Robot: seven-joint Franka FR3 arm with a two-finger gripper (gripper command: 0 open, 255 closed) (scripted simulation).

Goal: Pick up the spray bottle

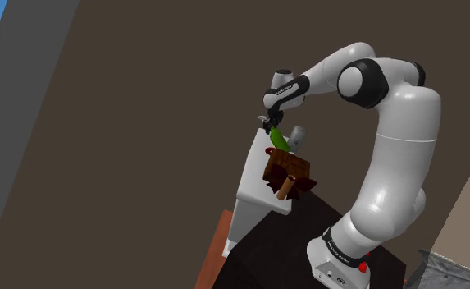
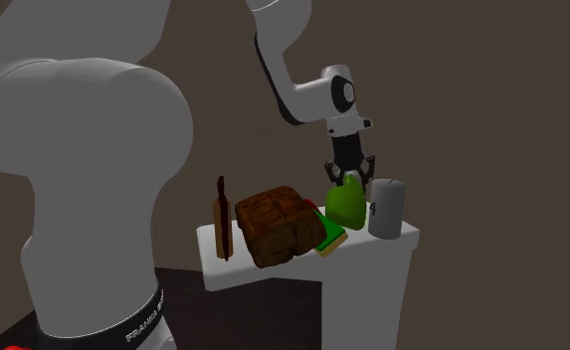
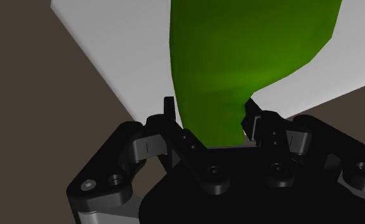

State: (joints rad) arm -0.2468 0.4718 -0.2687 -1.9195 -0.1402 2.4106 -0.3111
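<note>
Second exterior view, left to right: brown stick (image 2: 220, 217), brown loaf-like block (image 2: 273, 229), green spray bottle (image 2: 345, 207), grey cylinder (image 2: 386, 207), all on white table (image 2: 372, 261). Bottle stands just beside cylinder. Gripper (image 2: 349, 171) over bottle top; fingers (image 3: 169, 109) narrowly spread, clasping slim neck. Likely light, rigid, smooth; neck best hold, flare beneath resists slipping.

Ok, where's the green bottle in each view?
Shoulder view: bottle at centre, under the pincer.
Second exterior view: bottle right of centre, left of a grey cylinder.
Wrist view: bottle clasped in the pincer.
Shared landmark: the white table.
</note>
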